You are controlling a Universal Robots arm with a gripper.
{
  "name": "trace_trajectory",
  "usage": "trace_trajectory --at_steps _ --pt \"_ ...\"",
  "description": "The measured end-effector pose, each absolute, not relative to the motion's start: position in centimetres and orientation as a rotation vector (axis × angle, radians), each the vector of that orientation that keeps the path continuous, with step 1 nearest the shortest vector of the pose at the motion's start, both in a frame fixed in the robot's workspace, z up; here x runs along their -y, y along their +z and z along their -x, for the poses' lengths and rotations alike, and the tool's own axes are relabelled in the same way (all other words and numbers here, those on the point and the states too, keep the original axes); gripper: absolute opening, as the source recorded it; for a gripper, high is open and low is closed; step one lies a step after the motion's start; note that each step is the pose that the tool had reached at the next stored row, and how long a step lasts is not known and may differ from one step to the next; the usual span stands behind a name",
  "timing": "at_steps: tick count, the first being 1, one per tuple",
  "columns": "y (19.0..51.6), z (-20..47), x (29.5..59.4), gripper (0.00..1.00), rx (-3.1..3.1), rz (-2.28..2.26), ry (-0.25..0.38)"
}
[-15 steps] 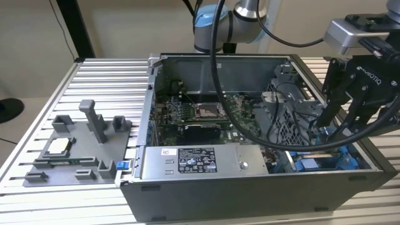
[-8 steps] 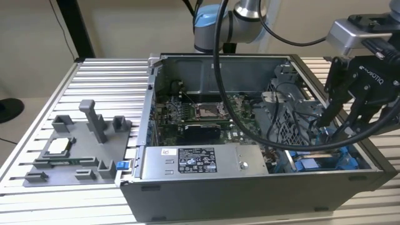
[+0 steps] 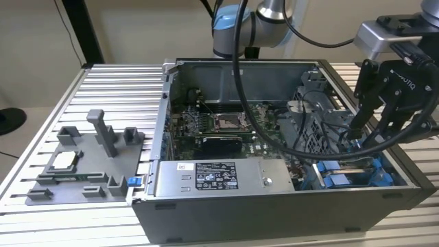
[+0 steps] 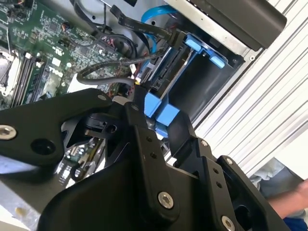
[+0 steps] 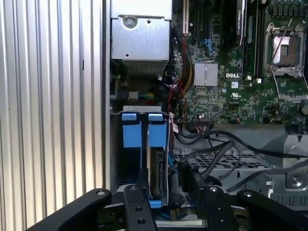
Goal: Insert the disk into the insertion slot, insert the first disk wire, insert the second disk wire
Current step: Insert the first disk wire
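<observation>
The disk (image 5: 157, 168), silver-grey in a bright blue carrier (image 4: 159, 111), stands on edge in the insertion slot (image 5: 139, 109), the grey bay at the case's front corner on the exterior view's right (image 3: 357, 177). My gripper (image 3: 370, 136) hovers above that bay. In both wrist views its black fingers (image 4: 137, 122) stand on either side of the carrier's near end, but the gripper (image 4: 160, 119) (image 5: 163, 192) is fully open. A black-plugged wire (image 4: 144, 29) and a light blue wire (image 4: 151, 19) lie loose by the disk's far end.
A grey power-supply box (image 3: 219, 177) sits beside the bay, with the green motherboard (image 5: 231, 86) behind it. Black cables (image 5: 216, 144) cross a perforated cage (image 5: 231, 163). A grey fixture (image 3: 89, 159) stands on the slatted table (image 3: 116, 87). A person's hand (image 4: 293, 197) is near the case.
</observation>
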State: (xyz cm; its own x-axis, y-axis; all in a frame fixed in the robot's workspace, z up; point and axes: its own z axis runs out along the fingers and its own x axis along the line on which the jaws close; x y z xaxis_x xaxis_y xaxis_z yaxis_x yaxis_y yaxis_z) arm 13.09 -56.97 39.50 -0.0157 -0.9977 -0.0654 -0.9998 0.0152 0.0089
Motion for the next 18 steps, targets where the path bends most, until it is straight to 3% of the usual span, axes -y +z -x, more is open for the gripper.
trace_trajectory --at_steps 18 --pt "39.0 -13.1 55.3 1.00 -2.231 2.196 0.034"
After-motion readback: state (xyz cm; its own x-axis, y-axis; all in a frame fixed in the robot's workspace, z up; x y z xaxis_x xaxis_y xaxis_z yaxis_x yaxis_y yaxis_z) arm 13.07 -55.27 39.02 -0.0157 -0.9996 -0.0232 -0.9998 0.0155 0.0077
